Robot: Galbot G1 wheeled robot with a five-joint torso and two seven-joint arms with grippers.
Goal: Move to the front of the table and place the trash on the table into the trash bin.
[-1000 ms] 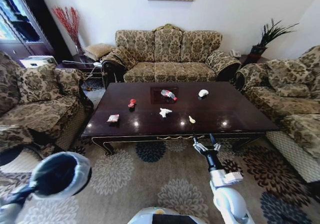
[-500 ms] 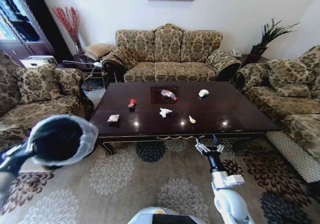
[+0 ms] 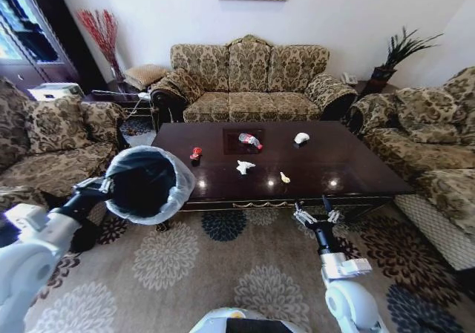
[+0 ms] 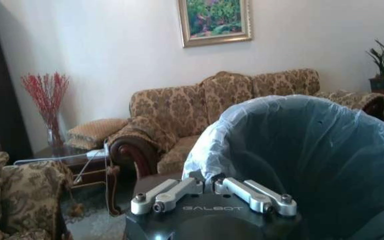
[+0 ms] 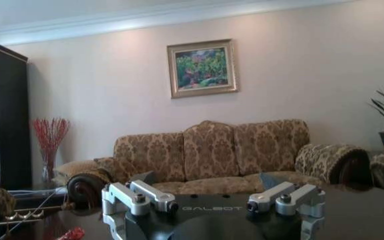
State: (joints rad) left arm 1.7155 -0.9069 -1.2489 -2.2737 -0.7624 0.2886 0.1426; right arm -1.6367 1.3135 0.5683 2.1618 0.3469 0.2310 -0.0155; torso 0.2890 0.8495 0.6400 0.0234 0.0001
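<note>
The dark glossy table [image 3: 356, 171] stands in front of me with the trash on it: a clear bottle with a red cap [image 3: 250, 140], a red wrapper [image 3: 196, 153], two crumpled white papers [image 3: 244, 167] [image 3: 301, 138] and a yellowish scrap [image 3: 285, 177]. My left gripper [image 3: 99, 187] is shut on the rim of the trash bin [image 3: 145, 185], holding it tilted in the air at the table's front left corner, its mouth toward me. The left wrist view shows that gripper [image 4: 212, 184] pinching the bag-lined bin [image 4: 312, 150]. My right gripper [image 3: 316, 215] [image 5: 212, 200] hangs open just before the table's front edge.
A sofa [image 3: 249, 81] stands behind the table, with armchairs at the left [image 3: 52, 140] and right [image 3: 430, 140]. A patterned carpet [image 3: 223, 266] covers the floor in front. A side table with a red-twig vase [image 3: 104, 36] sits at the back left, and a potted plant [image 3: 397, 51] at the back right.
My left arm has swung the trash bin up and to the right, from low at the left to the table's front left corner. The right gripper drifted slightly right and up.
</note>
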